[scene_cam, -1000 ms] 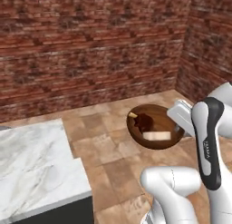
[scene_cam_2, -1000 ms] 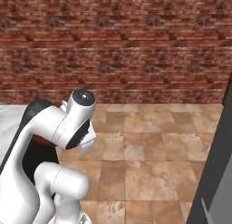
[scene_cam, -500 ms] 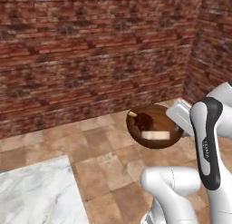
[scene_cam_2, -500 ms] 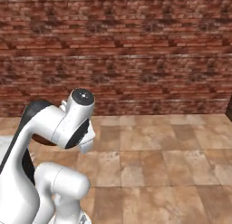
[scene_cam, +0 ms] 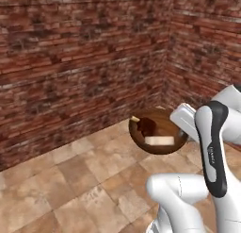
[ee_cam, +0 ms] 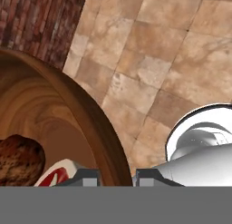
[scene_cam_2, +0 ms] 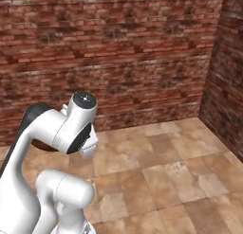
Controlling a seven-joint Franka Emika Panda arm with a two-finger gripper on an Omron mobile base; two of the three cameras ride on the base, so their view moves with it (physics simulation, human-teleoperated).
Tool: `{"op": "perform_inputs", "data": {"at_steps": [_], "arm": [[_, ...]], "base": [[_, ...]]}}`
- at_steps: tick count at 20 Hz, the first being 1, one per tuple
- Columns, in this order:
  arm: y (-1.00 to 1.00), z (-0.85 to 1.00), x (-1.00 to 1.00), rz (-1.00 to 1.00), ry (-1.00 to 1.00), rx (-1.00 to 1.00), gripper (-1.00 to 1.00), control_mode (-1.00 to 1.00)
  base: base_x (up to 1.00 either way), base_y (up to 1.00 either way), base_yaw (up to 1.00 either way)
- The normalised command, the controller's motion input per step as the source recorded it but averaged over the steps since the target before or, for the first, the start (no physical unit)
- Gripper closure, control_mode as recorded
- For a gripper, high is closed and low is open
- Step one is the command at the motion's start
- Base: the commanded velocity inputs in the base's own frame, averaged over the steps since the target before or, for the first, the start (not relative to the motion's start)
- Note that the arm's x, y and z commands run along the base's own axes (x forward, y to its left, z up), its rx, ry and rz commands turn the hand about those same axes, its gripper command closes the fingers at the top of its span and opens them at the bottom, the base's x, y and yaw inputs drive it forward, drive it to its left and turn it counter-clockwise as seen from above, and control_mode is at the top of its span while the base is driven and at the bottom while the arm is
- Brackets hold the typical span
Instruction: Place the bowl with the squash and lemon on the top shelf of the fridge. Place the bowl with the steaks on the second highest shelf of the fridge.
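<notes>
A dark brown wooden bowl with the steaks [scene_cam: 157,131] hangs above the tiled floor, level, just in front of my arm. Inside lie a pale steak [scene_cam: 159,140] and a brown one [scene_cam: 148,125]. My gripper [scene_cam: 181,132] is shut on the bowl's right rim. In the hand view the gripper [ee_cam: 116,177] pinches the curved brown rim [ee_cam: 93,121], one fingertip [ee_cam: 86,176] inside the bowl and one outside, with a brown steak [ee_cam: 20,158] low on the left. The fridge and the bowl with the squash and lemon are out of view.
A red brick wall [scene_cam: 80,62] runs across the back and meets a second brick wall [scene_cam: 207,48] at a corner on the right [scene_cam_2: 216,62]. Tan stone tiles [scene_cam_2: 161,171] cover the floor below the bowl.
The whole picture has swept sideways, so the base has turned: the marble counter has left the left base view and the brick corner has shifted left. The bowl stays gripped, same place by the arm.
</notes>
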Motion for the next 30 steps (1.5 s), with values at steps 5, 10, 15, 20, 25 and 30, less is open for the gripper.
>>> {"op": "perform_inputs", "data": {"at_steps": [5,10,15,20,25,30], "arm": [[0.00,0.00,0.00,0.00,0.00,0.00,1.00,1.00],[0.00,0.00,0.00,0.00,0.00,0.00,1.00,1.00],[0.00,0.00,0.00,0.00,0.00,0.00,1.00,1.00],[0.00,0.00,0.00,0.00,0.00,0.00,1.00,1.00],[0.00,0.00,0.00,0.00,0.00,0.00,1.00,1.00],[0.00,0.00,0.00,0.00,0.00,0.00,1.00,1.00]], "base": [[0.71,-0.27,-0.57],[0.37,-0.36,-0.67],[0.03,-0.42,-0.78],[0.06,-0.42,-0.77],[0.37,-0.43,-0.66],[0.85,-0.55,-0.47]]}}
